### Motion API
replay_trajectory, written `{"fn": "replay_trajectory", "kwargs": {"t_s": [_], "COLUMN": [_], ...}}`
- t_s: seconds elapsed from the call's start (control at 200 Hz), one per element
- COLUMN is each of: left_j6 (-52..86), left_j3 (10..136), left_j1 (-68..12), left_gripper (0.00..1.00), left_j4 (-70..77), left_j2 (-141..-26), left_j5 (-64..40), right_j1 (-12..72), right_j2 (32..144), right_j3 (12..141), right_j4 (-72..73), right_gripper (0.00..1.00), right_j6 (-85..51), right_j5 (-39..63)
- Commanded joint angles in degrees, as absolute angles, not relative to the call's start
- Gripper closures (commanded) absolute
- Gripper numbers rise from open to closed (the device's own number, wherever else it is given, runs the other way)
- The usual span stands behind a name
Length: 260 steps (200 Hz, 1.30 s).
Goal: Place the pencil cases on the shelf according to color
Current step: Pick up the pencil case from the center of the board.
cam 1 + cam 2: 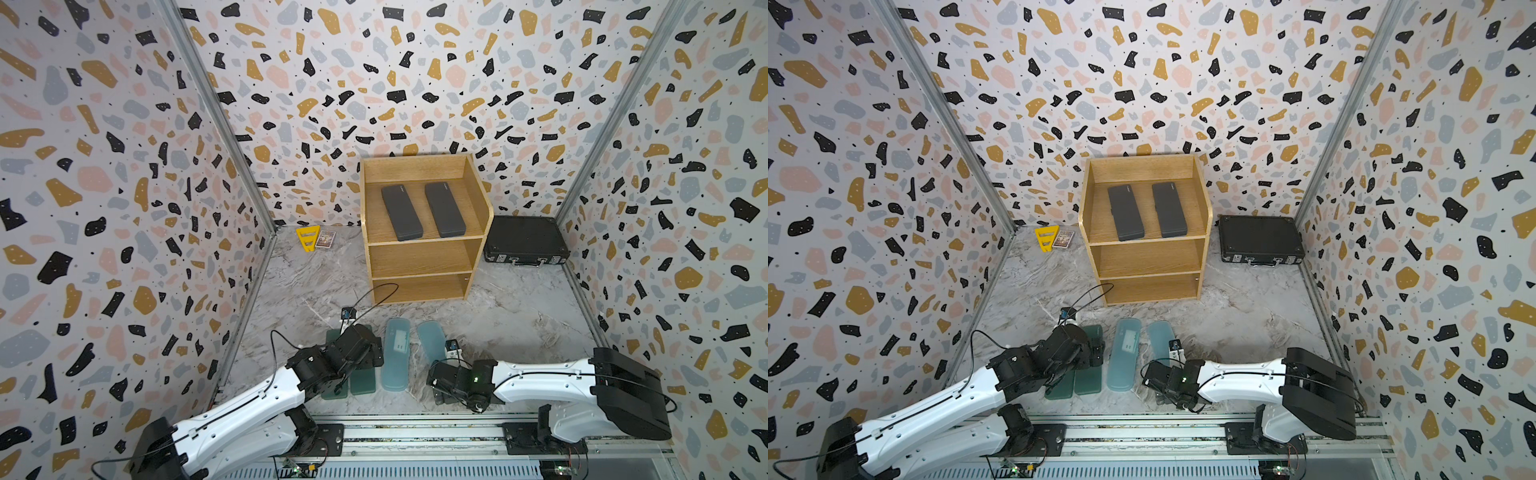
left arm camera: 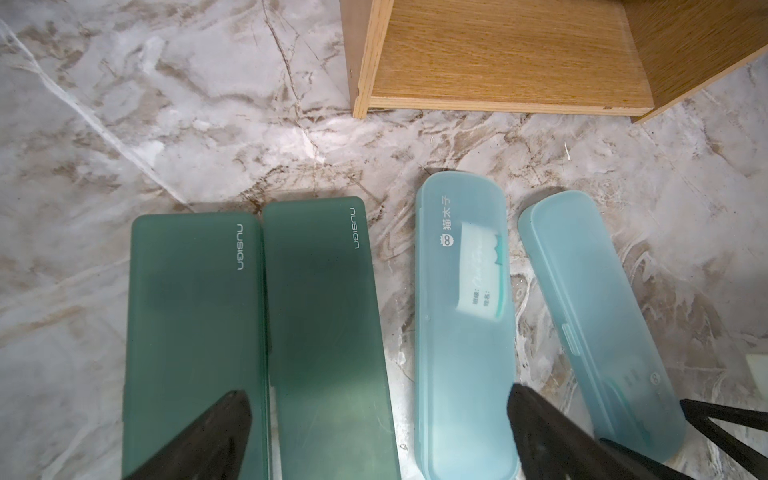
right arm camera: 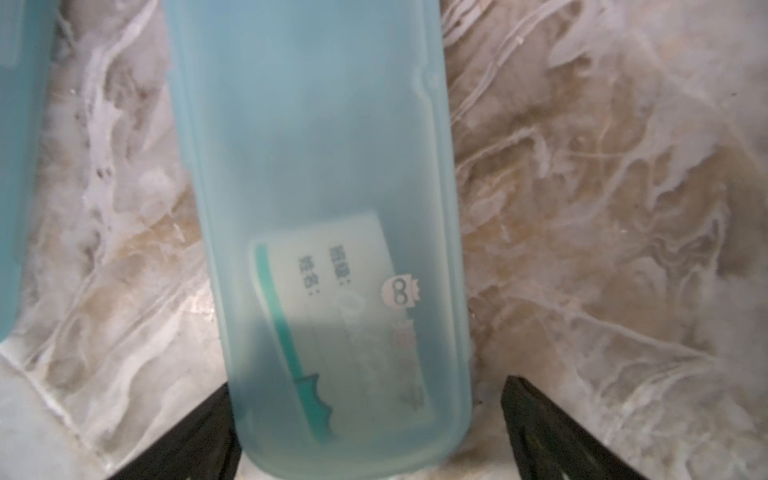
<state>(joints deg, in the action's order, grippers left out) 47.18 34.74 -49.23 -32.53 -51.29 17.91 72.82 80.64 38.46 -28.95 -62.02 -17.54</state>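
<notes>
The wooden shelf (image 1: 419, 259) stands at the back, with two dark grey pencil cases (image 1: 401, 212) (image 1: 444, 209) on its top tier. Two green pencil cases (image 2: 191, 311) (image 2: 320, 311) lie side by side on the floor. Two light blue ones (image 2: 461, 332) (image 2: 594, 311) lie to their right. My left gripper (image 2: 380, 415) hangs open above the inner green case and the labelled blue case, holding nothing. My right gripper (image 3: 365, 415) is open low over the floor. Its fingers straddle the near end of the right-hand blue case (image 3: 324, 166) without gripping it.
A large black briefcase (image 1: 525, 241) lies right of the shelf against the wall. A yellow triangular piece (image 1: 308, 237) and a small card box (image 1: 325, 240) sit at the back left. Patterned walls close in three sides, and a metal rail (image 1: 415, 436) runs along the front.
</notes>
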Motion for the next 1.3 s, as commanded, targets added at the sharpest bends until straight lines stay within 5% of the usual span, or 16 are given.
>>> {"fn": "replay_trajectory", "kwargs": {"t_s": [0.0,0.941,1.296], "left_j6": [46.92,47.03,47.08], "left_j3": [34.81,33.16,33.39], "left_j1": [-49.04,-48.97,-49.0], "left_gripper": [0.0,0.0,0.0], "left_j4": [-31.24,-32.01,-32.47], "left_j2": [-50.96,-48.55,-48.19], "left_j5": [17.56,18.73,18.72], "right_j1": [72.53,68.55,68.69], "right_j2": [79.61,86.46,86.65], "right_j3": [38.14,36.03,35.03], "right_j4": [-30.19,-26.12,-25.57], "right_gripper": [0.0,0.04,0.2], "right_j6": [-59.58,-53.94,-54.84], "right_j5": [-18.67,-8.69,-9.78]}}
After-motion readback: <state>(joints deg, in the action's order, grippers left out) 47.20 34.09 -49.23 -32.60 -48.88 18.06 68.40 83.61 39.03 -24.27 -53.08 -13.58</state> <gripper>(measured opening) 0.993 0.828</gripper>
